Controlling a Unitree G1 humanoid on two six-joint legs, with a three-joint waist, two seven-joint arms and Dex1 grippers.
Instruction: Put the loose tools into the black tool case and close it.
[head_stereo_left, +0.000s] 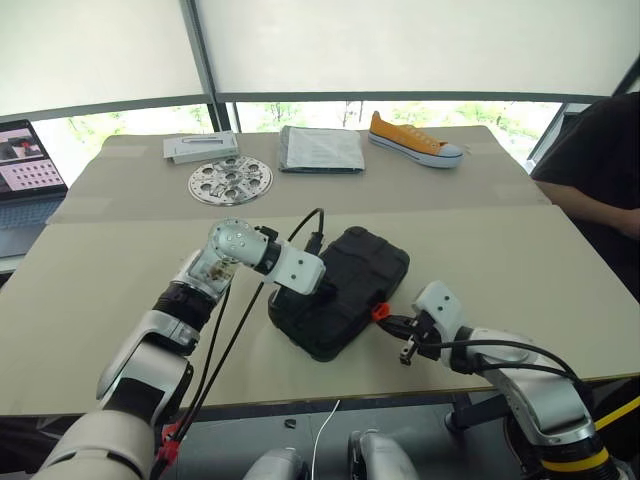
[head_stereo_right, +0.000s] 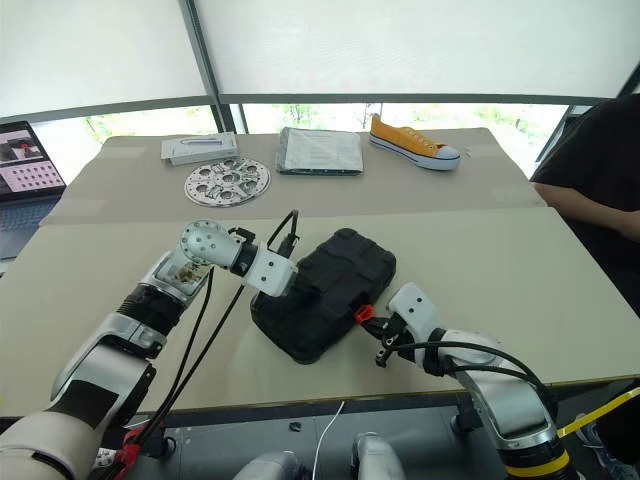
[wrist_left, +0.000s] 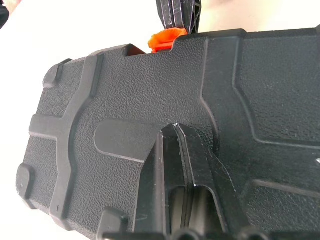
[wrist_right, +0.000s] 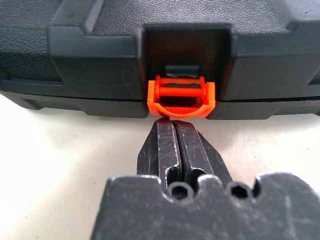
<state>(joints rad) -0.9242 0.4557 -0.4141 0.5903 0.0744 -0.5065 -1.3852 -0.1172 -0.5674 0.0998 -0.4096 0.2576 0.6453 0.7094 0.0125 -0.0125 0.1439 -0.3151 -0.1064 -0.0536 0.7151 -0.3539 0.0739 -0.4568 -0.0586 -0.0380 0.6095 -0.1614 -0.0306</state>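
The black tool case (head_stereo_left: 340, 291) lies lid-up on the desk (head_stereo_left: 120, 290). Left gripper (wrist_left: 176, 131), fingers pressed together, bears on the lid, steadying it; right gripper (wrist_right: 175, 131), fingers together, noses the orange latch (wrist_right: 181, 96), apparently to snap it

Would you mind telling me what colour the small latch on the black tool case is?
Orange: the latch stands out against the black tool case, clearest in the right wrist view.
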